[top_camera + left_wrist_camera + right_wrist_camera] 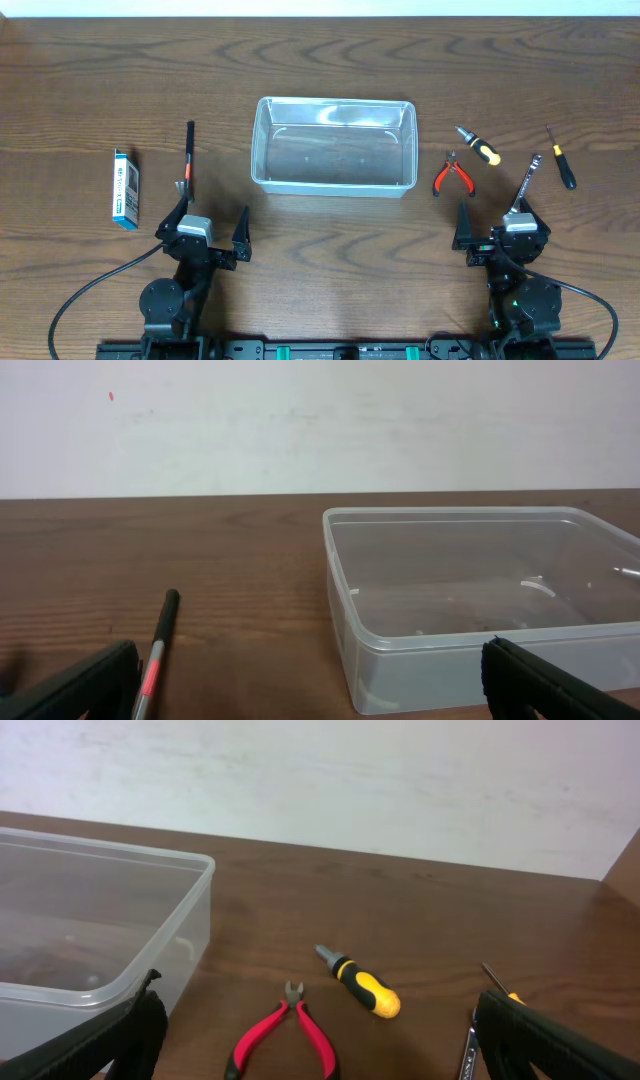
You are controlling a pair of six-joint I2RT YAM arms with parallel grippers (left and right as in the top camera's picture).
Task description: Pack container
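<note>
The clear plastic container (pixel 335 146) stands empty at the table's middle; it also shows in the left wrist view (pixel 480 600) and the right wrist view (pixel 90 910). Right of it lie red-handled pliers (pixel 453 175) (pixel 285 1035), a stubby yellow-and-black screwdriver (pixel 480 147) (pixel 362 985), a silver wrench (pixel 525 182) and a thin yellow-and-black screwdriver (pixel 562 160). Left of it lies a black-and-red pen-like tool (pixel 188 156) (pixel 155 655). My left gripper (pixel 212 232) (pixel 310 695) is open and empty near the front. My right gripper (pixel 495 228) (pixel 320 1045) is open and empty just before the pliers.
A small blue-and-white box (pixel 124 188) lies at the far left. The wooden table (pixel 330 60) ends at a white wall behind. Cables loop outward from both grippers towards the front edge.
</note>
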